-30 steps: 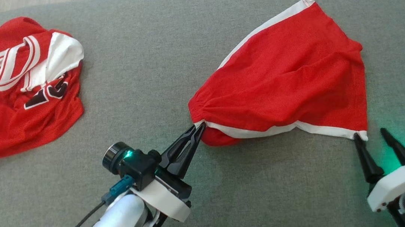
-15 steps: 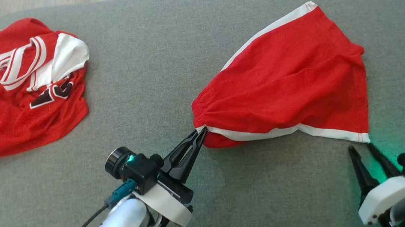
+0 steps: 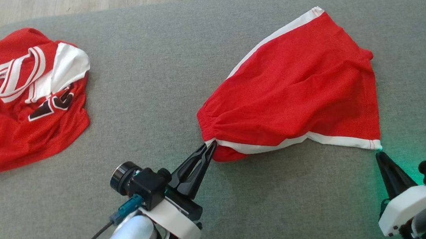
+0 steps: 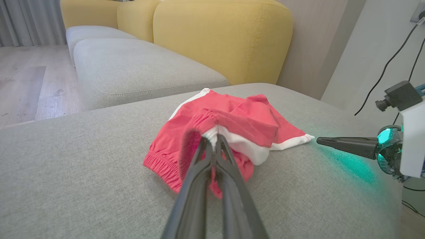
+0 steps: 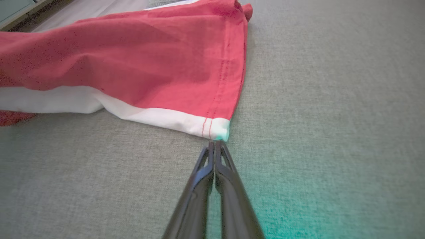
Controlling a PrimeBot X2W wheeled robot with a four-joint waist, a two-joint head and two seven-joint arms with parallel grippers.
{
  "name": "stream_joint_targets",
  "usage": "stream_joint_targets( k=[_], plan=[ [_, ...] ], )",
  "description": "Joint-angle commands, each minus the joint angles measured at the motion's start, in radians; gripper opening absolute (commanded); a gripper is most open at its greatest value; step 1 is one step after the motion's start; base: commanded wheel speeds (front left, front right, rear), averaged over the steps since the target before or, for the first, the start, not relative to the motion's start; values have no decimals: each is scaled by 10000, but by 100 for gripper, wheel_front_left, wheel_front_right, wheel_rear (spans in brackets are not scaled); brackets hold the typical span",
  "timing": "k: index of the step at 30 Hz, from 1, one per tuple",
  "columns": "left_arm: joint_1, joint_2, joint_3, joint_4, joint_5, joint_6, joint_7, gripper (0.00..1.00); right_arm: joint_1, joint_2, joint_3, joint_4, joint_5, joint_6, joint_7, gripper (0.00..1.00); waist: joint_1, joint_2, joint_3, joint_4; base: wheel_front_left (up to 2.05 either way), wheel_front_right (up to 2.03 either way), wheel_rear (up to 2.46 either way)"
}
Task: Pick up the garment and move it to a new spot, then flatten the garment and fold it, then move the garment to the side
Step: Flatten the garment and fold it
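The garment (image 3: pixel 296 87) is a pair of red shorts with white trim, spread on the grey cushion (image 3: pixel 151 62) right of centre. My left gripper (image 3: pixel 211 143) is shut on the gathered waistband corner at its near left; in the left wrist view the fingers (image 4: pixel 212 139) pinch the white trim of the shorts (image 4: pixel 242 122). My right gripper (image 3: pixel 378 154) is shut with nothing in it. Its tips (image 5: pixel 215 142) sit just short of the white hem corner (image 5: pixel 219 131), and they also show in the left wrist view (image 4: pixel 318 140).
A crumpled red and white jersey (image 3: pixel 21 104) lies at the cushion's far left. Wooden floor (image 3: pixel 46 4) lies beyond the rounded back-left edge. A second grey seat (image 4: pixel 139 69) and yellow backrests (image 4: pixel 219 36) stand behind.
My right gripper went from open around the hem corner to shut, and drew back a little, without the cloth. The left gripper kept its hold. The camera shifted slightly.
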Motion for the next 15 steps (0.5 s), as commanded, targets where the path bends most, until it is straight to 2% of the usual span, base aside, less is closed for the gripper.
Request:
stream_joint_targets(
  k=[1,2,3,4,8,10,11,13,14,15],
  plan=[
    [-296,180,364,-274,-18,18,-97,0,-307,-243,154,-159,-121,65,-25,33,0,0,49,21,0,0,0],
    [-313,179,360,-285,-12,18,-97,0,-384,-253,168,-79,-141,65,-6,54,0,0,69,34,0,0,0],
    [-324,181,355,-293,-5,18,-97,0,-469,-258,187,0,-150,65,2,89,0,0,86,47,0,0,0],
    [-329,188,347,-299,0,18,-97,0,-555,-263,207,79,-156,65,-6,96,0,0,103,60,0,0,0],
    [-347,210,283,-297,0,18,-97,0,-845,-295,270,423,-176,65,-79,95,0,0,149,128,0,0,0],
    [-363,217,247,-287,-16,18,-97,0,-940,-301,302,611,-159,65,-90,90,0,0,154,166,0,0,0],
    [-373,220,235,-283,-27,18,-97,0,-979,-304,319,694,-154,65,-99,85,0,0,158,184,0,0,0],
    [-396,227,232,-281,-49,18,-97,0,-1041,-308,344,816,-153,65,-141,45,0,0,165,210,0,0,0],
    [-405,231,236,-279,-57,17,-97,0,-1064,-307,358,859,-153,65,-172,29,0,0,165,220,0,0,0],
    [-410,236,243,-277,-64,17,-97,0,-1083,-306,366,892,-154,65,-217,6,0,0,161,225,0,0,0]
  ],
)
